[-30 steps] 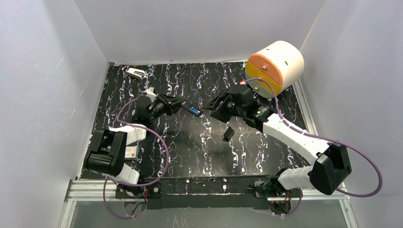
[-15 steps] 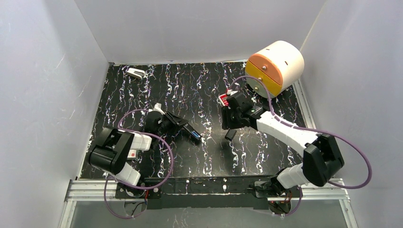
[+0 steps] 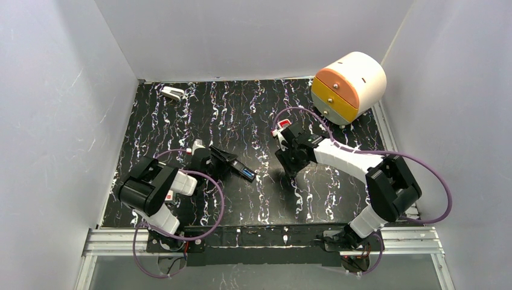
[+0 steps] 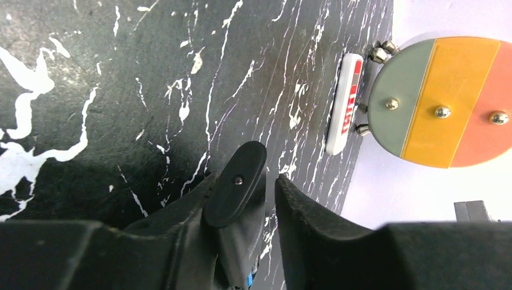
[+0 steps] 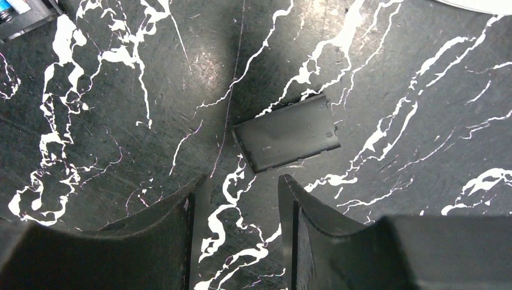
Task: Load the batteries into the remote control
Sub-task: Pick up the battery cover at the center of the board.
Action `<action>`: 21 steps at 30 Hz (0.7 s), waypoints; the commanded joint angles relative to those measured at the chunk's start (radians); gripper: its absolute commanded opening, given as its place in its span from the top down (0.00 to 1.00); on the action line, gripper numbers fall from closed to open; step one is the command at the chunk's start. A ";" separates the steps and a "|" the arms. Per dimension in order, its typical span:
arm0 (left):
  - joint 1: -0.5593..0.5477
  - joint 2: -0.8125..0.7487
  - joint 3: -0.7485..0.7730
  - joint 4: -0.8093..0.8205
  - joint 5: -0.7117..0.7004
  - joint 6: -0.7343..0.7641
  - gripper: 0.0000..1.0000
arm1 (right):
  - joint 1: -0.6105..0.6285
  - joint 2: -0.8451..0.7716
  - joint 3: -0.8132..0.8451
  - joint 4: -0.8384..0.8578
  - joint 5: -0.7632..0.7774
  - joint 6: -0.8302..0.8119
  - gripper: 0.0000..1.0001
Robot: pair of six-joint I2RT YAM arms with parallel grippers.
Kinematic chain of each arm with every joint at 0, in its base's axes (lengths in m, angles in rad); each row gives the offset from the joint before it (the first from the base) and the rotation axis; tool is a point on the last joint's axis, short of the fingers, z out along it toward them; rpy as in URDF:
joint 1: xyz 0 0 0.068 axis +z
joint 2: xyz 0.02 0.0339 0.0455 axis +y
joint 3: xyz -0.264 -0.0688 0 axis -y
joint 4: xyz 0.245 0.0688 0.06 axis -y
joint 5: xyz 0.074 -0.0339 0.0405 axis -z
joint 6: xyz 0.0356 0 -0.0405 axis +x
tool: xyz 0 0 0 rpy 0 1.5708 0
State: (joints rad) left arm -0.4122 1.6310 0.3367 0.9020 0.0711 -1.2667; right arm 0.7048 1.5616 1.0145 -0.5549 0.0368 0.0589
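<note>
Black marbled table (image 3: 241, 109) — right gripper (image 5: 240, 181) spread over black lid (image 5: 287, 133); left gripper (image 3: 222, 161) half-hides remote (image 3: 243, 170), grip unclear

Your right gripper (image 5: 240, 184) hangs over the black marble-look tabletop with white veins (image 5: 410, 90). Its two black fingers (image 5: 163, 235) are parted, nothing between them. Just past the fingertips a small flat black rectangular plastic plate (image 5: 286, 133) lies tilted on the surface, untouched. Top-left corner: a black edge with a blue-white bit (image 5: 15, 9), cut off, can't identify.
</note>
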 commanded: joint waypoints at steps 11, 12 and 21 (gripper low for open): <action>-0.028 -0.320 -0.059 -0.520 -0.185 -0.061 0.26 | 0.045 0.142 0.053 -0.008 -0.051 -0.097 0.61; -0.029 -0.345 -0.059 -0.569 -0.181 -0.068 0.24 | 0.049 0.147 0.054 -0.004 -0.048 -0.096 0.63; -0.030 -0.525 0.022 -1.008 -0.149 -0.013 0.12 | 0.057 0.156 0.037 0.032 0.029 -0.067 0.79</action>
State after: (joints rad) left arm -0.4362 1.1450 0.3222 0.2474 -0.0624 -1.3411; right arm 0.7551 1.7039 1.0416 -0.5518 0.0315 -0.0143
